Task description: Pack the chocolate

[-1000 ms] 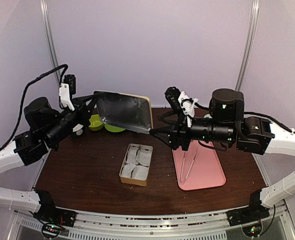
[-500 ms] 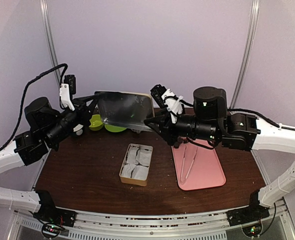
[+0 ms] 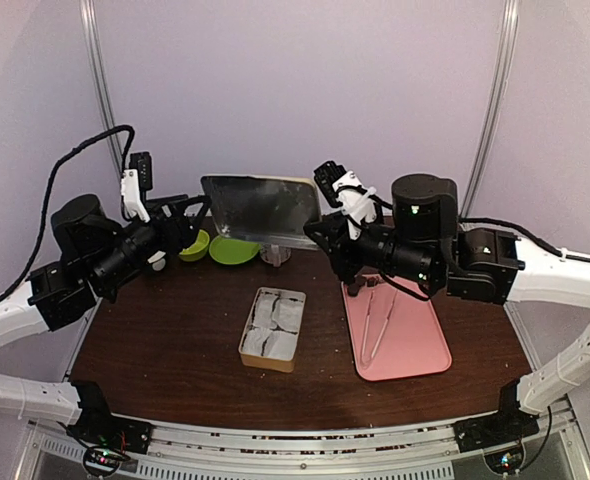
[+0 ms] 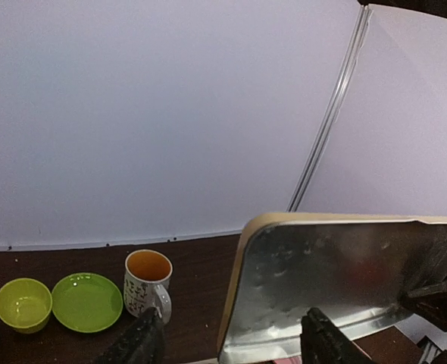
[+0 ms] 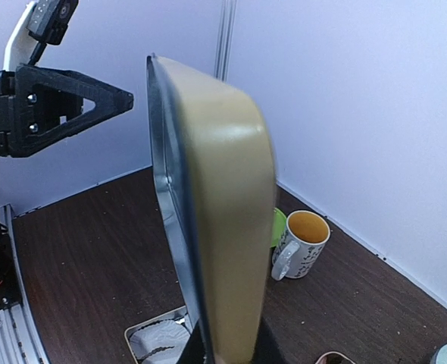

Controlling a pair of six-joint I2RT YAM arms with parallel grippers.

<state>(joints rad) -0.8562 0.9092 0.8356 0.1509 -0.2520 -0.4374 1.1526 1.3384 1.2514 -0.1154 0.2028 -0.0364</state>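
Lid (image 3: 260, 208) of the tin hangs in the air at upper centre of the overhead view. Its shiny inside faces the camera and its long axis runs left to right. The right jaws are clamped on its right short end. The left jaws stand well open just beside its left end, holding nothing. Lower in the frame, on the desk (image 3: 155, 340), sits the open tin (image 3: 273, 328), lined with white paper. Its long axis runs nearly top to bottom, roughly crosswise to the lid. A pink tray (image 3: 415, 345) to its right carries metal tongs (image 3: 375, 330). A green bowl (image 3: 193, 244) and a green plate (image 3: 233, 250) lie left of the lid. The chocolate is too small to pick out here.

From the left wrist, the lid's silver face (image 4: 337, 288) fills the lower right. The two dark fingers (image 4: 142, 343) at the bottom edge stand wide apart and do not pinch it. A mug (image 4: 148, 284) stands at lower left.

From the right wrist, the lid (image 5: 223, 212) is seen edge-on, rising from bottom centre where the jaws grip it. The tin (image 5: 157, 339) shows at lower left. A few dark specks on its paper may be the chocolate, though I cannot tell.

Only the right arm carries the lid, and the tin lies below and to the lower left of its jaws. Closing the tin would likely call for about a quarter turn to line up the two long axes.
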